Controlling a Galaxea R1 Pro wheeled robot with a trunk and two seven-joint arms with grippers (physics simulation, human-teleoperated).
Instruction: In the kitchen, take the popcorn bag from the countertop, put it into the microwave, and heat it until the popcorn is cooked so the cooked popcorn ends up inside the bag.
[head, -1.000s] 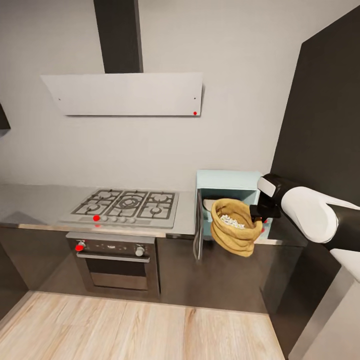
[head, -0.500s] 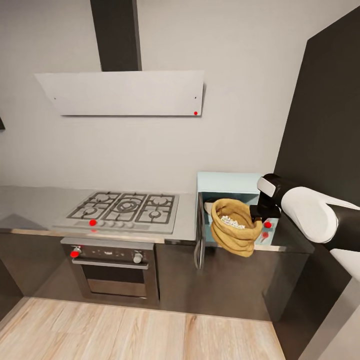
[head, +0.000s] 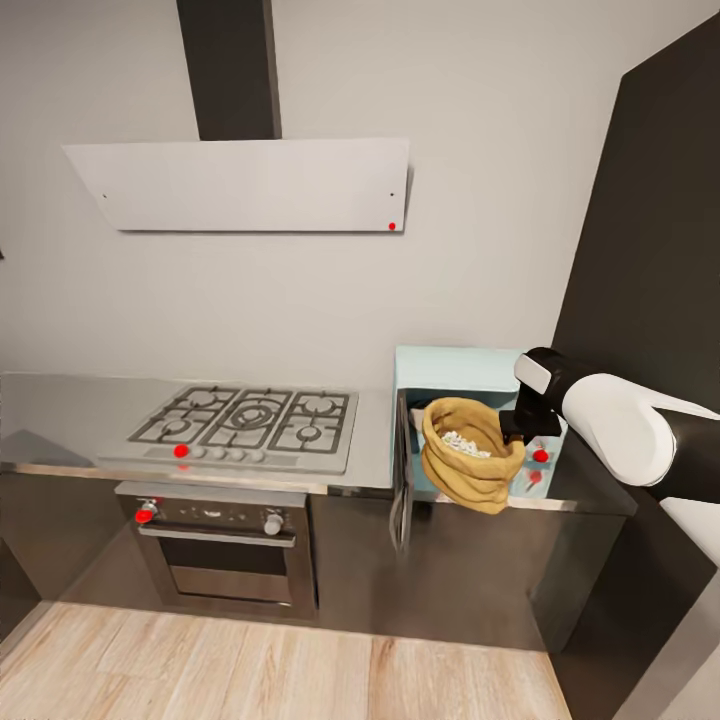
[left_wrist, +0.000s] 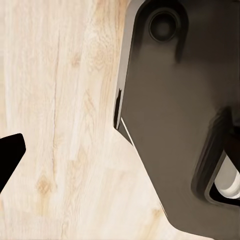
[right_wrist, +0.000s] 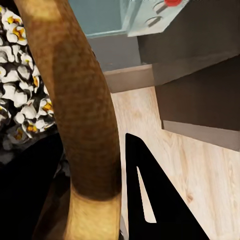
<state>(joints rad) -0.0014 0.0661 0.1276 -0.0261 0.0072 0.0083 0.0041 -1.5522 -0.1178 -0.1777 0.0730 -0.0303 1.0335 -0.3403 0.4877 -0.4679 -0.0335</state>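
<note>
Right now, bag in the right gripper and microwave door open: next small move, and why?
Probably ease the right gripper forward toward the microwave cavity. The popcorn bag hangs by its rim in front of the opening, above the countertop edge, and the door is swung open to the left, so the path looks clear.

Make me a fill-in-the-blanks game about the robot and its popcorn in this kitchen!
1. The right gripper holds the popcorn bag by its ____.
2. The microwave door stands ____.
3. The stove sits on the countertop, above the black ____.
4. The popcorn lies ____ the bag.

Missing words: rim; open; oven; inside
</note>
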